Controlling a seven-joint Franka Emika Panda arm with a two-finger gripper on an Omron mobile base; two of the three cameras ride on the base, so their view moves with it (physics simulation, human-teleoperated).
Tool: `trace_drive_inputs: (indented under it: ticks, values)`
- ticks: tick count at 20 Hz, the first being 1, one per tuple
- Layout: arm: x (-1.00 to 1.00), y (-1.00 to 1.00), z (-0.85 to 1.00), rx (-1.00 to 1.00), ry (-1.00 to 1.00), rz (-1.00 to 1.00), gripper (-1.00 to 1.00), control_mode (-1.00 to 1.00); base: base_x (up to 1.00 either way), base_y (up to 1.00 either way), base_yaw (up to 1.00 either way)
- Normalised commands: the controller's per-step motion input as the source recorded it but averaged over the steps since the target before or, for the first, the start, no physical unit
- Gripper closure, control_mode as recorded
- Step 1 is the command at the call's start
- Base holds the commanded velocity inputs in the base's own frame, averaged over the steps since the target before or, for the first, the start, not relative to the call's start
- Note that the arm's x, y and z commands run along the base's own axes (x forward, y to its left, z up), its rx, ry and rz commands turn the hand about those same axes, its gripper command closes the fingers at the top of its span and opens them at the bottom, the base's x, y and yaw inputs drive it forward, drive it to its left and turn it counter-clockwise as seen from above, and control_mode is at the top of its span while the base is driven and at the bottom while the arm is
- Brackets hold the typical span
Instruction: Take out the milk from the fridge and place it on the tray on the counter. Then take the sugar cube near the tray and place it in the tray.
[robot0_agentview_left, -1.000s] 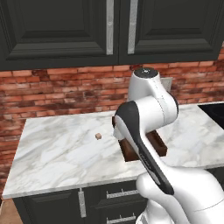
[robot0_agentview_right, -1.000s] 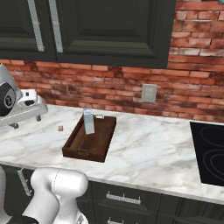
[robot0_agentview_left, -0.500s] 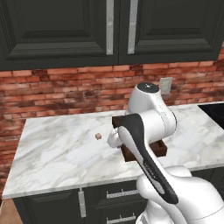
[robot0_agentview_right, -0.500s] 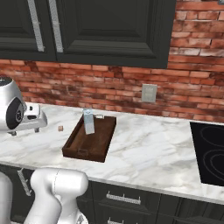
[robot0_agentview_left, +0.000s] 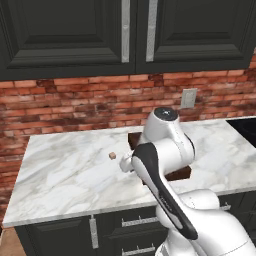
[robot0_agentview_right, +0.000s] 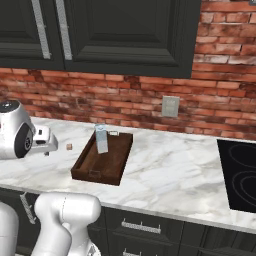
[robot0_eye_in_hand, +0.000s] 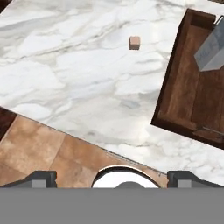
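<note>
Hand view looks down past my claw (robot0_eye_in_hand: 112, 177), fingers spread wide and holding nothing. Milk (robot0_agentview_right: 101, 139) stands upright in the tray (robot0_agentview_right: 82, 166), so I hang above the tabletop (robot0_eye_in_hand: 65, 87) edge, sighting the sugar cube (robot0_eye_in_hand: 135, 43) lying near the tray's side.

The milk (robot0_agentview_right: 101, 139) stands in the tray (robot0_agentview_right: 89, 167), at its far end. The sugar cube (robot0_agentview_right: 69, 147) lies on the counter (robot0_agentview_right: 165, 165), left of the tray

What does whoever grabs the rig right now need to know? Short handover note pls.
Gripper: open, empty, above the counter's front edge.
Milk: upright in the tray, at its far end. Fridge step looks done.
Sugar cube: on the marble beside the tray, apart from it, untouched.
Left: go to the cube, grasp it, place it in the tray.
</note>
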Motion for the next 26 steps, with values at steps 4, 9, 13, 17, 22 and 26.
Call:
trace_drive_inputs:
  ticks: [4, 9, 13, 17, 22, 26]
  values:
    - [0.42, 0.04, -0.2, -0.04, 0.0, -0.11, -1.0, -1.0, 0.0, 0.0, 0.0]
    - [0.44, 0.16, -0.16, -0.01, 0.0, -0.11, -1.0, -1.0, 0.0, 0.0, 0.0]
    - [0.53, 0.12, -0.14, 0.0, 0.0, -0.08, -1.0, -1.0, 0.0, 0.0, 0.0]
    - [0.44, 0.01, -0.18, 0.0, 0.0, -0.03, -1.0, -1.0, 0.0, 0.0, 0.0]
    - [0.45, 0.0, -0.26, 0.0, 0.0, 0.0, -1.0, -1.0, 0.0, 0.0, 0.0]
    - [0.39, 0.0, -0.35, 0.0, 0.0, 0.0, -1.0, -1.0, 0.0, 0.0, 0.0]
